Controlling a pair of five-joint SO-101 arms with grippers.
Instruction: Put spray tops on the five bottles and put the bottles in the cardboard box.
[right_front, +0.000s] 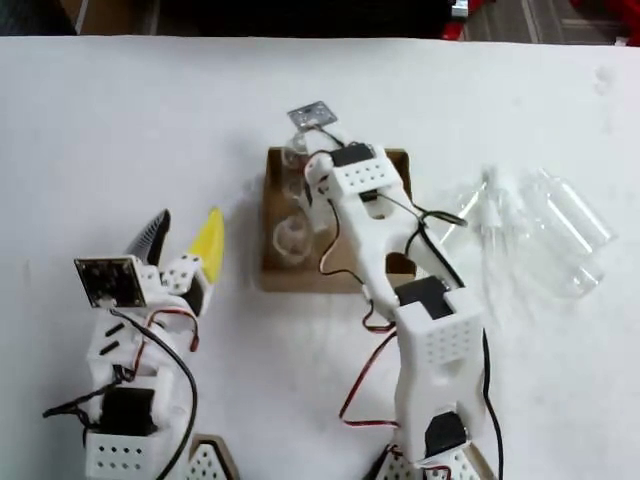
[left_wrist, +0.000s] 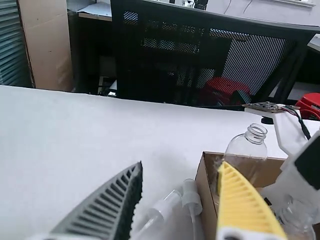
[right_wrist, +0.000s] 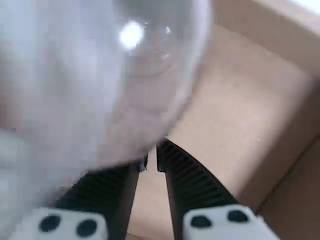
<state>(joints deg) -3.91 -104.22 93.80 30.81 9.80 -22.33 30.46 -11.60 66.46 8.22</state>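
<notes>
The cardboard box (right_front: 395, 165) lies at mid-table with clear bottles (right_front: 293, 235) standing at its left side. One open-necked bottle (left_wrist: 247, 150) rises above the box wall (left_wrist: 207, 175). My right gripper (right_front: 320, 195) is down inside the box; its black fingers (right_wrist: 185, 180) are shut with a blurred clear bottle (right_wrist: 100, 75) right beside them, over the box floor (right_wrist: 240, 120). My left gripper (right_front: 185, 235) hovers open left of the box, holding nothing. A clear spray top (left_wrist: 175, 200) lies on the table between its grey finger (left_wrist: 112, 205) and yellow finger (left_wrist: 242, 200).
Two clear bottles (right_front: 565, 230) lie on their sides to the right of the box, with white spray tops (right_front: 490, 200) next to them. Red and black cables (right_front: 365, 395) trail along the right arm. The white table stretches bare to the far left.
</notes>
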